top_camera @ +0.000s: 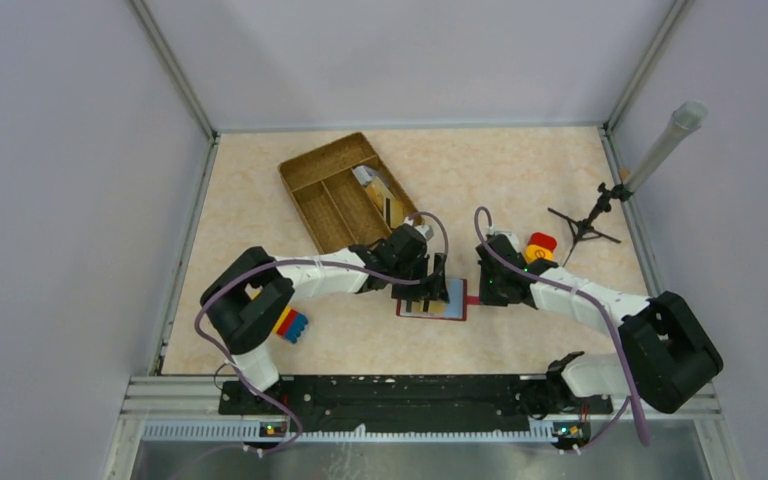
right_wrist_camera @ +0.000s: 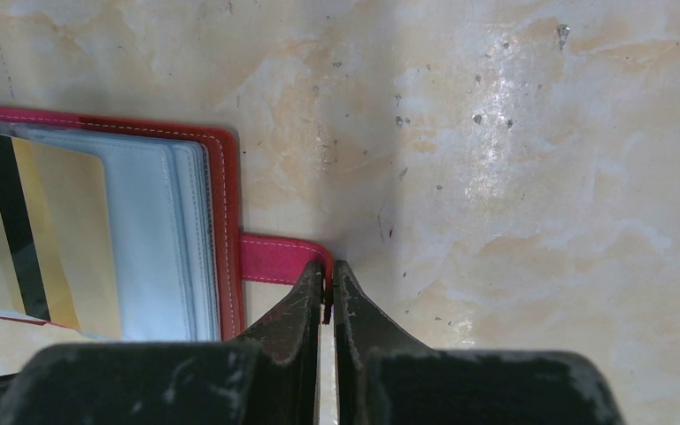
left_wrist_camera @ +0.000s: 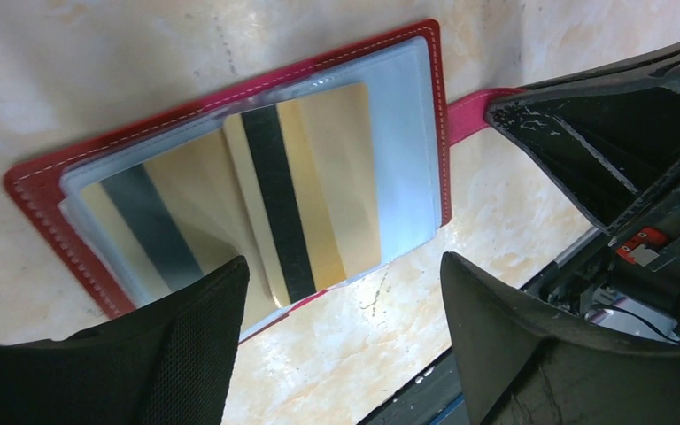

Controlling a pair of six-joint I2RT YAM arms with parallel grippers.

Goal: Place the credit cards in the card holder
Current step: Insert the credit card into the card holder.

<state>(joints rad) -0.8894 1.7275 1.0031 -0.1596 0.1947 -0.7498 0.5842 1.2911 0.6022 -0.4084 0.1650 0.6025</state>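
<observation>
Pinching card holder (right_wrist_camera: 223, 204) strap (right_wrist_camera: 279, 259), right jaws.

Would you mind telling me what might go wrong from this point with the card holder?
1. The right claw is shut on only the end of the strap; if that slips, the card holder may slide.
2. The left claw hangs open just over the clear sleeves; coming down, a finger might snag a sleeve or drag the gold card out.
</observation>
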